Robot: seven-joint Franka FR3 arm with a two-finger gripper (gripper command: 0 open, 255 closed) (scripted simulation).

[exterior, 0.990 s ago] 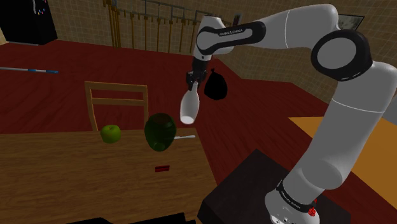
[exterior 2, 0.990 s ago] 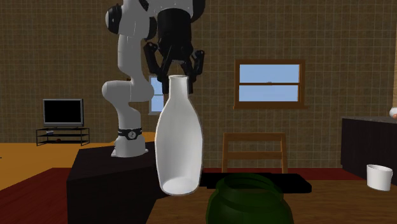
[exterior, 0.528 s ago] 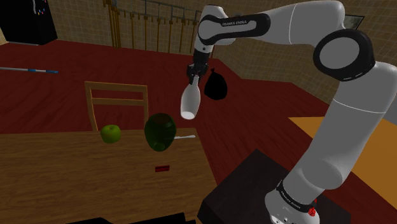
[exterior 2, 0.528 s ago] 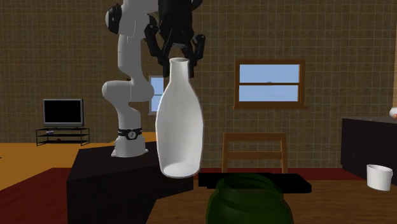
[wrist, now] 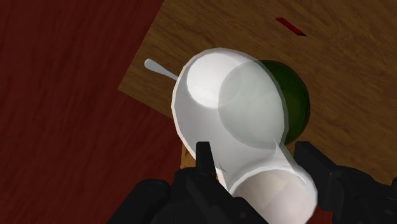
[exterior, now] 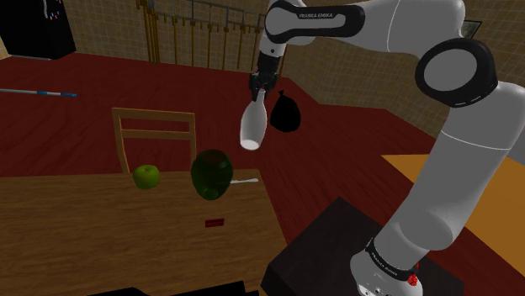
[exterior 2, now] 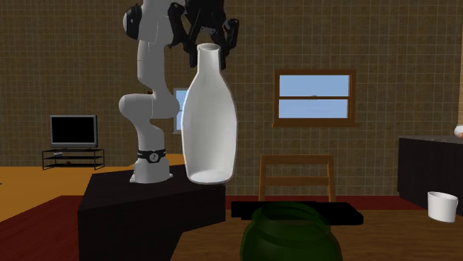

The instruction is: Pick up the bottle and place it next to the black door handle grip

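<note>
**Shoulder view.** The bottle (exterior: 251,130), white, hangs in the air off the far corner of the tabletop (exterior: 101,227), above and just beyond the green jar (exterior: 210,174). The claw (exterior: 260,87) is clamped on its neck. The long axis is near vertical, neck up and base down, with the base swung slightly toward this view's left. Pick-up judged done, since the bottle touches no surface. Placement is not yet done.

**Second exterior view.** The bottle (exterior 2: 209,119) reads upright, mouth on top between the fingers of the claw (exterior 2: 206,37). Its base is well clear of the green jar (exterior 2: 289,233) below.

**Wrist view.** The claw (wrist: 257,167) fingers clasp the neck of the bottle (wrist: 232,121) on both sides. The base points away from the hand, toward the tabletop (wrist: 343,76) edge and the green jar (wrist: 294,95). I cannot tell which thing is the door handle grip, so how far the carry has left to go is open.
</note>
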